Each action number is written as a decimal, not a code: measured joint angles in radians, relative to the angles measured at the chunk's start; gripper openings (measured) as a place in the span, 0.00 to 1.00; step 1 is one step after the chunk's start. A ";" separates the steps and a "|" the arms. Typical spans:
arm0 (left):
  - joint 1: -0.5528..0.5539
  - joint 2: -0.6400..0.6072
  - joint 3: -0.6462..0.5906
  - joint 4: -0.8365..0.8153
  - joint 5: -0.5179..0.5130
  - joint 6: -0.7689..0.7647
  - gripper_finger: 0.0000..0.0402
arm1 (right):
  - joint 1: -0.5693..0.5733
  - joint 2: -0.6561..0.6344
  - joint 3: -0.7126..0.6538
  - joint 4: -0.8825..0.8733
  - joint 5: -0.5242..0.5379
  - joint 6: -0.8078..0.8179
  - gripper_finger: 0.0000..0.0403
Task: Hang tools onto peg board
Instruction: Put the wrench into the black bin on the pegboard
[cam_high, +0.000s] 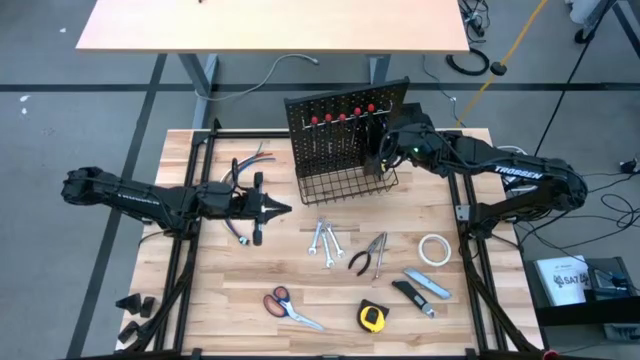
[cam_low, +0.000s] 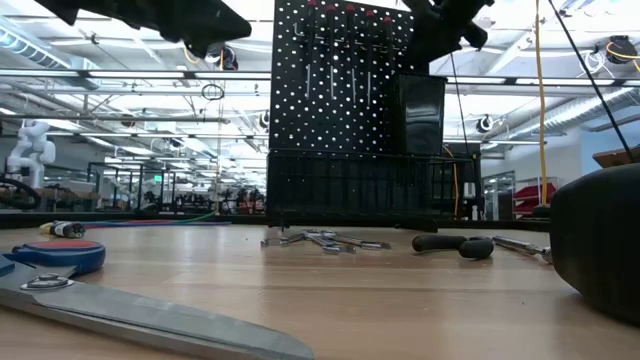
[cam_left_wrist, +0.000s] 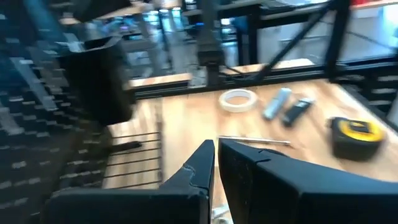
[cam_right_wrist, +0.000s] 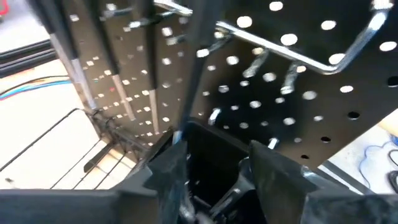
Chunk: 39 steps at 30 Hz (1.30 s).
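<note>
The peg board (cam_high: 345, 130) stands upright at the table's far middle. Several red-handled screwdrivers (cam_high: 340, 118) hang from hooks along its top, a wire basket (cam_high: 340, 185) sits at its base, and a black cup (cam_low: 418, 100) is on its right side. My right gripper (cam_right_wrist: 214, 171) is open close to the board's right part, over the cup's dark opening. A dark slim rod (cam_right_wrist: 198, 68) rises just ahead of its fingers. My left gripper (cam_high: 278, 208) is shut and empty, hovering left of the wrenches (cam_high: 325, 240). Pliers (cam_high: 370, 255), tape roll (cam_high: 433, 250) and scissors (cam_high: 290, 308) lie flat on the table.
A utility knife (cam_high: 430, 285), a black-handled tool (cam_high: 410, 295) and a yellow tape measure (cam_high: 372, 317) lie near the front right. A bundle of coloured wires (cam_high: 245, 165) lies left of the board. Bare hooks (cam_right_wrist: 292, 53) stick out of the board by my right gripper.
</note>
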 joint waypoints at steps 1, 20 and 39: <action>0.000 0.000 0.000 -0.009 0.028 0.000 0.07 | 0.008 -0.003 0.000 -0.010 -0.002 0.002 0.42; -0.008 0.281 0.000 0.048 0.172 -0.030 0.07 | 0.337 -0.002 -0.292 0.180 -0.213 0.212 0.42; 0.002 0.761 0.020 0.516 -0.045 -0.042 0.01 | 0.405 0.369 -0.573 0.936 -0.304 0.150 0.02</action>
